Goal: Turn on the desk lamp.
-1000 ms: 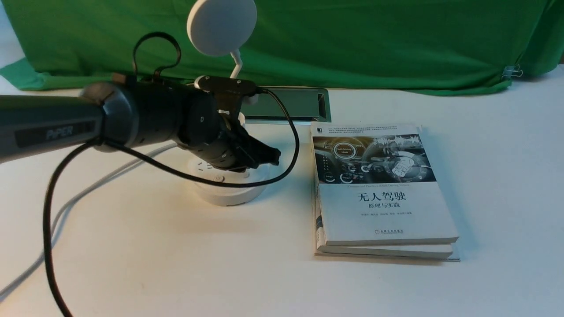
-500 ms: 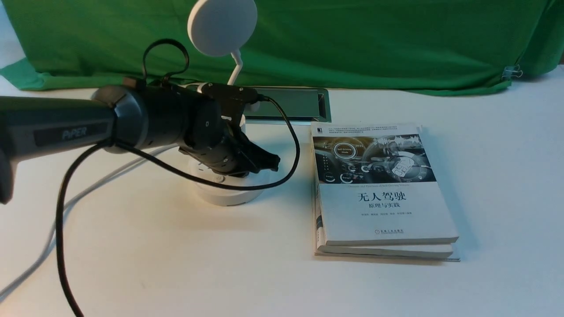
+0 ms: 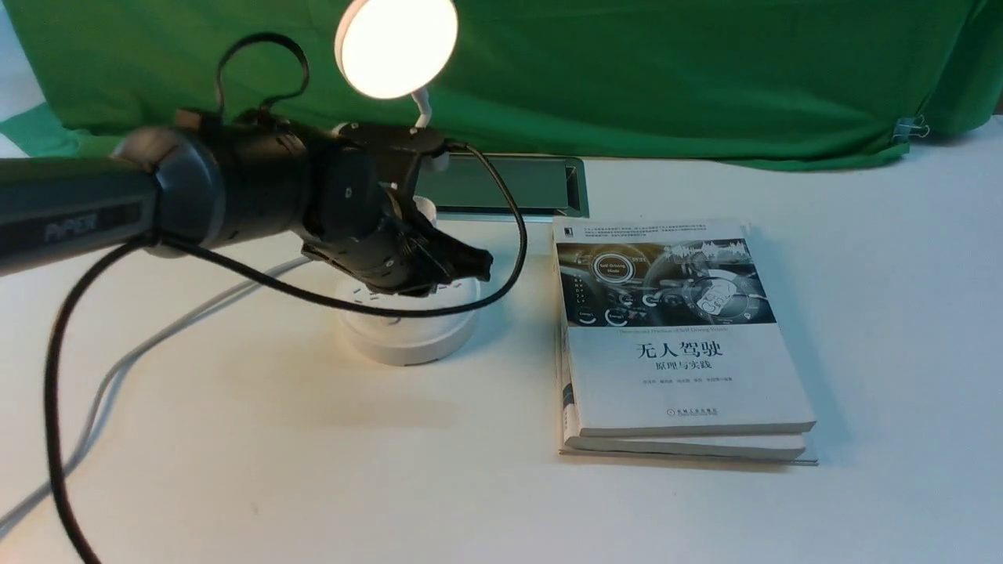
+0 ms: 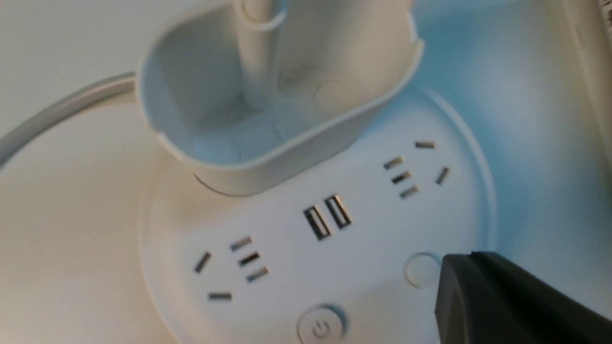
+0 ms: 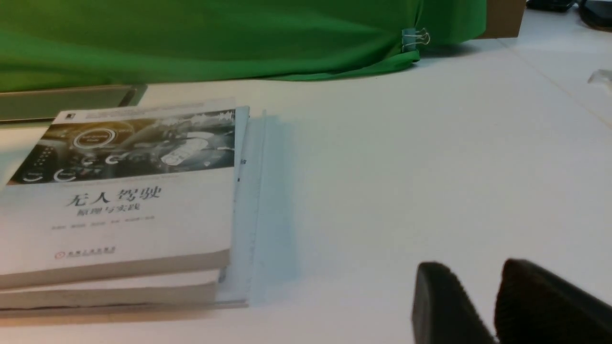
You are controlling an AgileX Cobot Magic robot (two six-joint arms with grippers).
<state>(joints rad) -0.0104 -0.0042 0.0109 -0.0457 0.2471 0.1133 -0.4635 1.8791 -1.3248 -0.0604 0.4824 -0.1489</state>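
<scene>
The white desk lamp stands at the table's left middle, its round disc head (image 3: 396, 48) glowing warm on the thin gooseneck (image 3: 421, 110). Its round base (image 3: 407, 337) carries sockets, USB ports, a cup holder (image 4: 267, 143), a plain round button (image 4: 420, 270) and a power button (image 4: 321, 327). My left gripper (image 3: 482, 270) is shut and empty, and hovers just above the base's right side. In the left wrist view the left gripper (image 4: 452, 286) has its tip at the plain button's edge. My right gripper (image 5: 473, 274) is open a little and empty, low over bare table to the right of the books.
Two stacked books (image 3: 674, 337) lie right of the lamp, also in the right wrist view (image 5: 124, 191). A green cloth (image 3: 627, 78) hangs along the back. A metal-framed recess (image 3: 509, 186) sits behind the lamp. The lamp's white cord (image 3: 157, 337) runs off left.
The lamp head has lit up; it was dark in both earlier frames. My left gripper dipped slightly over the base's right side, then lifted a little.
</scene>
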